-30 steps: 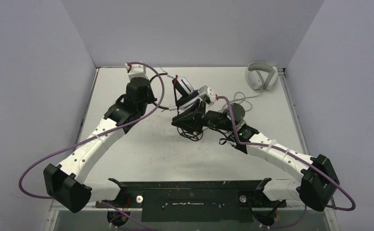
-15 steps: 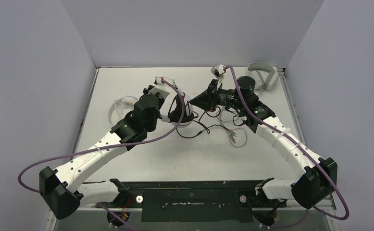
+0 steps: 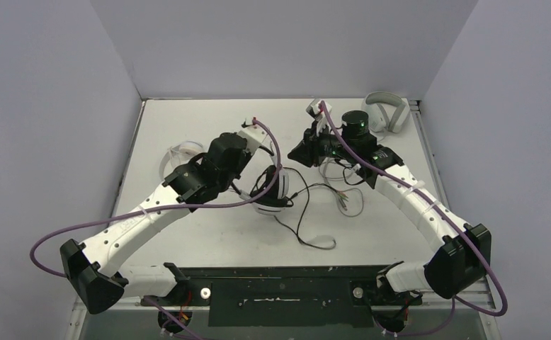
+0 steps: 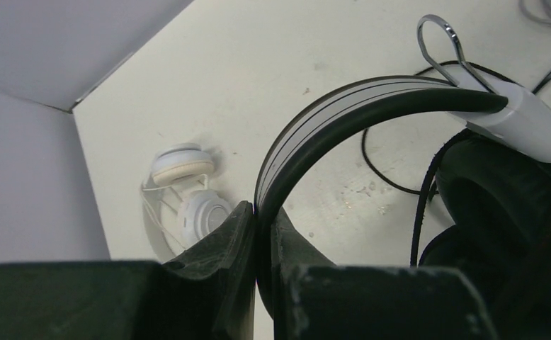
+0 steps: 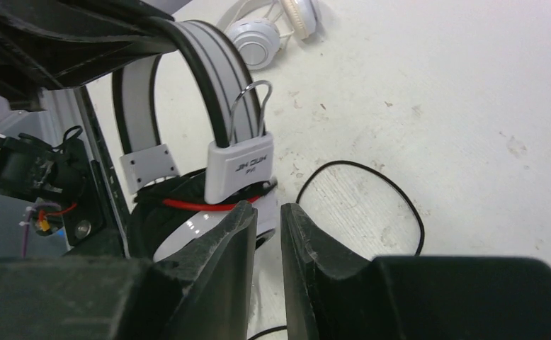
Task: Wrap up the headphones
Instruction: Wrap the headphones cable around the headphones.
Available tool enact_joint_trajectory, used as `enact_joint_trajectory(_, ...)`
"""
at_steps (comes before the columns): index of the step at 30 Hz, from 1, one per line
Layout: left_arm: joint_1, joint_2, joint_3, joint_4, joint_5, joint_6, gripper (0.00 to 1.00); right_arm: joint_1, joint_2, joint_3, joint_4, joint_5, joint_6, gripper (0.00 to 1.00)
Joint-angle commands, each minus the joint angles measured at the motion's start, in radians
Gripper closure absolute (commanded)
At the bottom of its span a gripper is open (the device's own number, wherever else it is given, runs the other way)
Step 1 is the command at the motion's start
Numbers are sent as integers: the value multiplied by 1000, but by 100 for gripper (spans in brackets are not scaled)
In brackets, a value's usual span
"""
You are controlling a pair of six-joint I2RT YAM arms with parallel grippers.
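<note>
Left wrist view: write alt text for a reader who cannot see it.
The left gripper is clamped on the band of a black-and-white headset, whose black ear cushion fills the right side. Behind it on the pale table lie a small white pair of headphones and loops of black cable.

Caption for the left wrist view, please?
Left gripper holds the black-and-white headset by its band; white headphones lie on the table.

Three sets of headphones: one black-and-white headset [image 3: 273, 193], one small white pair [image 3: 177, 154], one light grey over-ear pair [image 3: 386, 112]. Two arms, the left arm [image 3: 152, 209] and the right arm [image 3: 414, 202]. One bench [image 3: 209, 237].
</note>
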Motion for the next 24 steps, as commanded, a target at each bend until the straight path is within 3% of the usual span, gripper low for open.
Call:
enact_joint_trajectory(1,1,1,144,-75,138,-175,100,-18,-22,4,15,56,-57,79)
enact_joint_trajectory(6,1,40,213,-178,156,-247,100,-33,-87,-77,75,89,-36,74)
enact_joint_trajectory(9,20,19,188,-140,72,-308,100,-37,-163,-146,115,171,-31,66)
enact_joint_trajectory(11,57,-4,171,-103,113,-342,100,-38,-226,-213,157,231,-26,63)
enact_joint_trajectory(15,134,-30,169,-74,287,-400,100,-41,-376,-365,285,346,2,50)
enact_joint_trajectory(19,147,-29,195,-103,333,-416,100,-43,-450,-444,335,476,37,40)
enact_joint_trajectory(21,155,-24,212,-125,360,-428,100,-44,-457,-449,321,544,77,26)
enact_joint_trajectory(24,174,9,264,-191,360,-488,100,-46,-457,-445,276,477,75,14)
